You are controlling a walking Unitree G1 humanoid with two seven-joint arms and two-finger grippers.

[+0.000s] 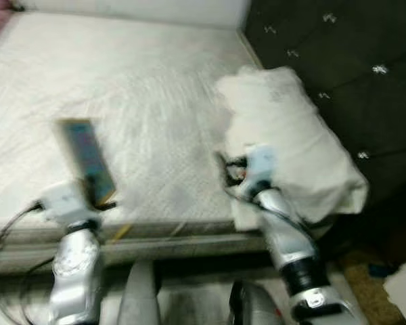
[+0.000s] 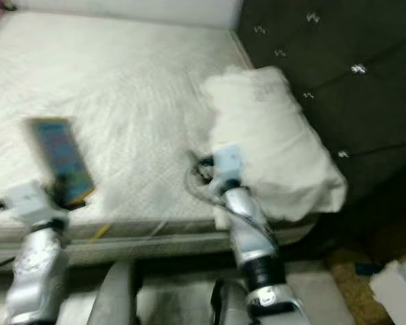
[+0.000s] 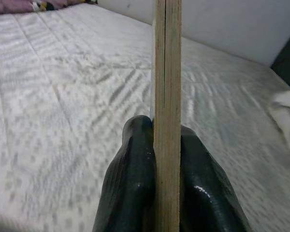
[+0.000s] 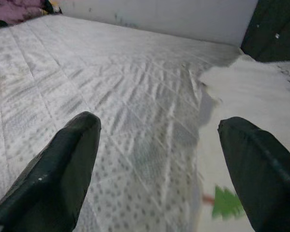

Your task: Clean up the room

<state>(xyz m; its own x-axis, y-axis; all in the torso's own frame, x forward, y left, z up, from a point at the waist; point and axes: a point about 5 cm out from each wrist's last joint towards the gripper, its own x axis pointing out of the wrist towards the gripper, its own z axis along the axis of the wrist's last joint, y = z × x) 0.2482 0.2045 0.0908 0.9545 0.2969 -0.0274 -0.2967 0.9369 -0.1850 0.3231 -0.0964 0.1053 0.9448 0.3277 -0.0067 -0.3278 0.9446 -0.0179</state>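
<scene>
No legible txt; book (image 1: 86,157) cover too blurred.

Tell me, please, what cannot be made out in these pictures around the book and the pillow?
- Book cover: blurred in both eye views; edge-on in the left wrist view, clamped in the left tool.
- Pillow near end: hidden behind the right arm.
- Green print by the open right tool: blurred, partly hidden by a finger.
</scene>
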